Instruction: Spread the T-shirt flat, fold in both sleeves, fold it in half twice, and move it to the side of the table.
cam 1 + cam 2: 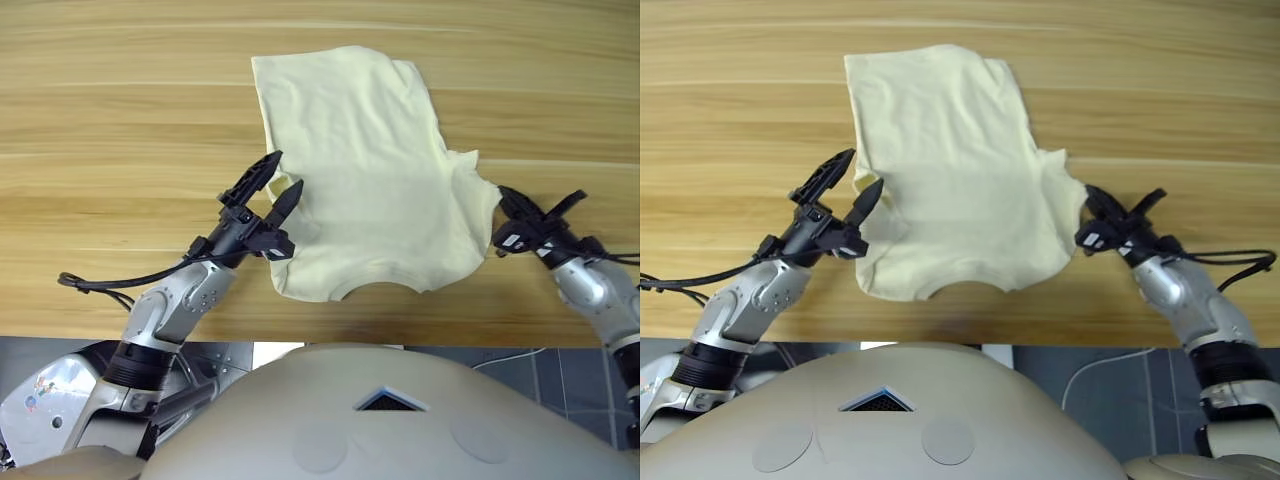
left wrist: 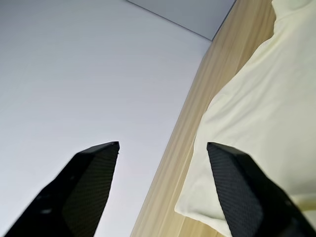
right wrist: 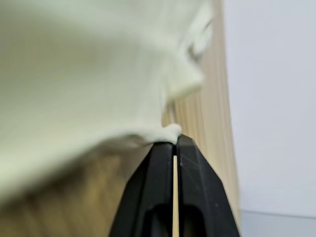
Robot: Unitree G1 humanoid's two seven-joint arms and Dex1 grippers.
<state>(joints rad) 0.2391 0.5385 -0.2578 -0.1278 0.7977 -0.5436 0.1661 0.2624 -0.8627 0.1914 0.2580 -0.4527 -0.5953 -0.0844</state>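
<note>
**Obs.: T-shirt on tabletop, right sleeve gripped**

The pale yellow T-shirt (image 1: pixel 360 170) is seen lying on the wooden tabletop (image 1: pixel 120 120), with its neckline (image 1: pixel 380 290) turned toward the near edge. It is not fully flattened; shallow wrinkles are noted. The left end effector (image 1: pixel 285 172) is held at the shirt's left edge with fingers spread wide, and nothing is gripped. The right end effector (image 3: pixel 174 140) is pressed together, and a fold of the right sleeve (image 1: pixel 470 175) is pinched at its tips.

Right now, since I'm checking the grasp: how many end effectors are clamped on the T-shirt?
1. The right end effector is shut on the T-shirt, at its right edge; the left end effector stands open at its left edge.
</note>
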